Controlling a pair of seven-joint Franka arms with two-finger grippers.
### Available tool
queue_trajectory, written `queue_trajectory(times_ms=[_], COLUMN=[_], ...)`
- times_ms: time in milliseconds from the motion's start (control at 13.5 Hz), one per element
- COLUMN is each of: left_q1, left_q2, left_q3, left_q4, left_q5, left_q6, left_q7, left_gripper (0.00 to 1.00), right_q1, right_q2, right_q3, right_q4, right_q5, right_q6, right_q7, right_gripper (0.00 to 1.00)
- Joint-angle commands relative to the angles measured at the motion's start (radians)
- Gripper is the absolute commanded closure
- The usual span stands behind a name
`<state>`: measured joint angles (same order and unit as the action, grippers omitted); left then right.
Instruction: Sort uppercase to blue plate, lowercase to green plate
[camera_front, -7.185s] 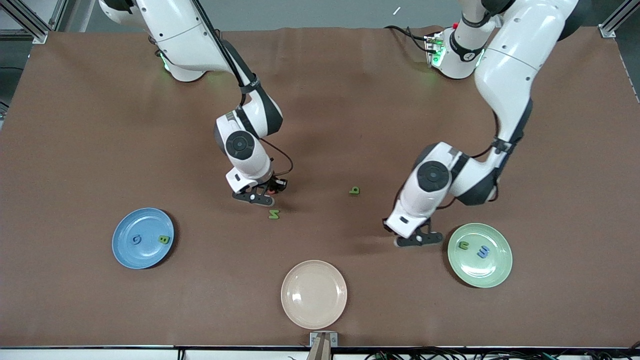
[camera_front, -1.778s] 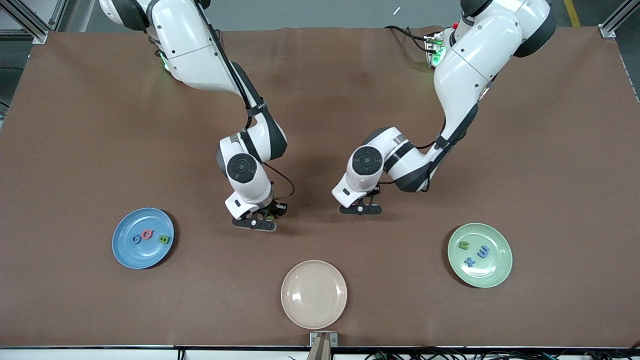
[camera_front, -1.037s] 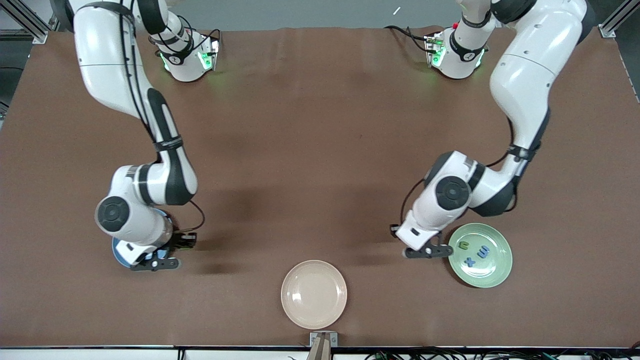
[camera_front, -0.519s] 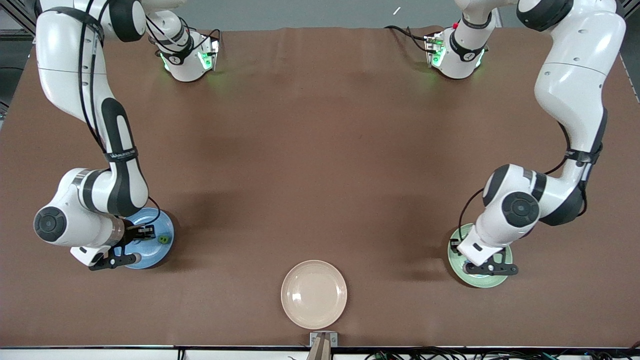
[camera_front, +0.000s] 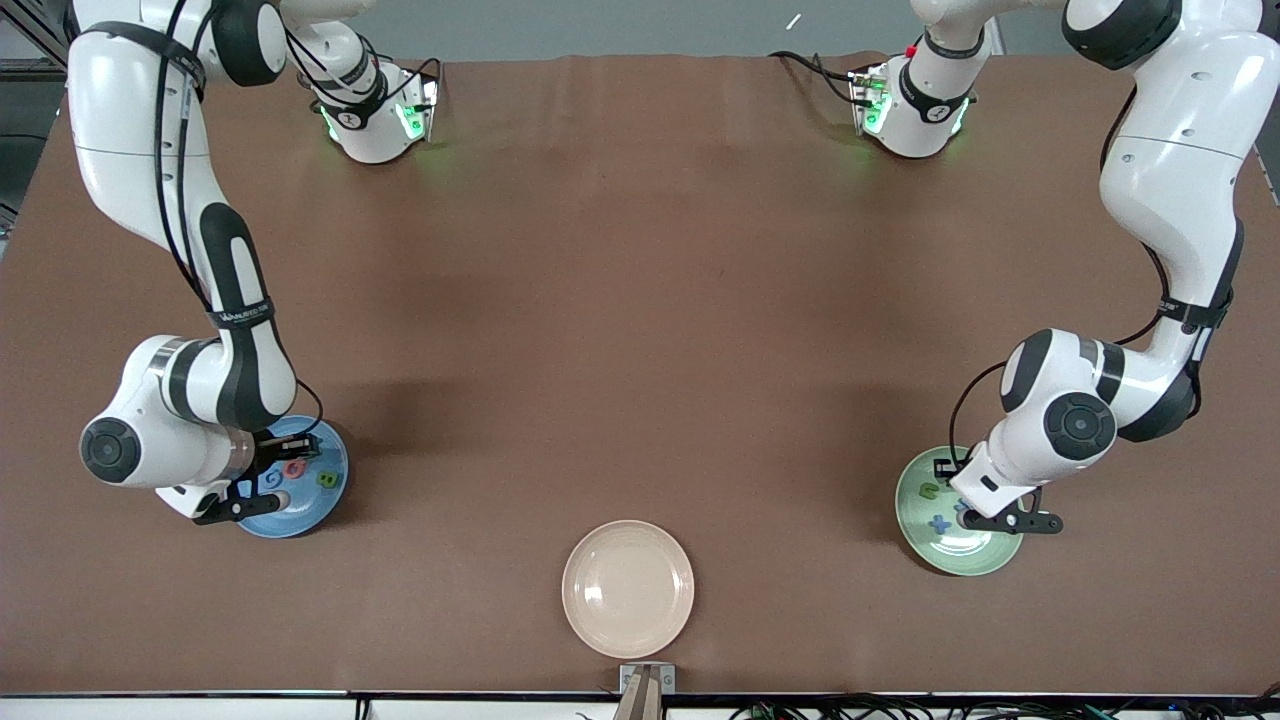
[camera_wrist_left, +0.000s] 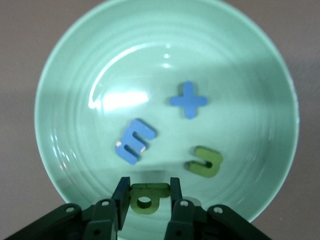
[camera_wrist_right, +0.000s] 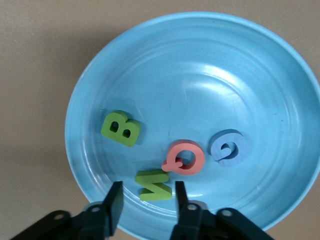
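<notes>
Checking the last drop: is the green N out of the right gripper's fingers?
Yes. The green N lies on the blue plate, the right gripper open around it.

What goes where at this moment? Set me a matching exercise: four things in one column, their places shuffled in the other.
Things:
1. green b
2. blue x
3. red Q
4. cream plate

Places:
A. lying in the blue plate
B. nearest the front camera, between the two other plates
C. between the fingers of the left gripper, over the green plate
D. lying in the green plate

Pairs: 1-C, 2-D, 3-A, 4-B.
</notes>
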<state>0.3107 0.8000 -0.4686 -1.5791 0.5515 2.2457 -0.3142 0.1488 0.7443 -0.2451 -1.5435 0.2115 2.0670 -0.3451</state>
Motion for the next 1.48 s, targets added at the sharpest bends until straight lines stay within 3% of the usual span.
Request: queue_trajectory(times_ms=[0,74,148,370,667,889,1111,1407], left_q1=[0.028,0.027,0.027,0.027,0.025,0.025,0.031,0.042], left_q2=[-0.034,-0.034,-0.034,-0.036,-0.117,-0.224,-0.339,-0.487], left_q3=[-0.015,-0.016,-0.018,-0.039,-0.073,-0.077,-0.088,-0.087], left_q4=[-0.042,-0.041,-0.038,-0.025,-0.009,-0.006,-0.004,0.014], left_q5=[0.019,0.019,0.018,0.010,0.002,-0.005,-0.065,-0.102], left_q6=[-0.006,-0.006,-0.006,-0.006,-0.058,-0.156,-0.228,-0.299], left_q7=[0.004,0.003,0.001,-0.009,-0.014,-0.009,-0.005,0.000], left_gripper=[0.85,0.78,0.66,0.00,0.00,0.00,0.00,0.00], right_q1=[-0.011,-0.009,-0.011,-0.015,-0.015,-0.044,-0.150,-0.178], right_q2=[-0.023,-0.025,-0.028,-0.080,-0.209,-0.350,-0.459,-0.581], right_q3=[0.012,0.010,0.010,0.006,0.003,0.009,0.099,0.154], right_q4=[0.015,0.043,0.071,0.097,0.086,0.001,-0.020,-0.023], right_q5=[0.012,0.011,0.009,-0.001,-0.003,-0.003,-0.020,-0.105], right_q6=[0.004,0.001,-0.002,-0.005,-0.089,-0.106,-0.211,-0.343], right_q7=[-0.012,-0.014,-0.012,-0.021,-0.063,-0.061,-0.028,0.083], right_gripper=[0.20,0.14,0.01,0.00,0.00,0.00,0.00,0.00])
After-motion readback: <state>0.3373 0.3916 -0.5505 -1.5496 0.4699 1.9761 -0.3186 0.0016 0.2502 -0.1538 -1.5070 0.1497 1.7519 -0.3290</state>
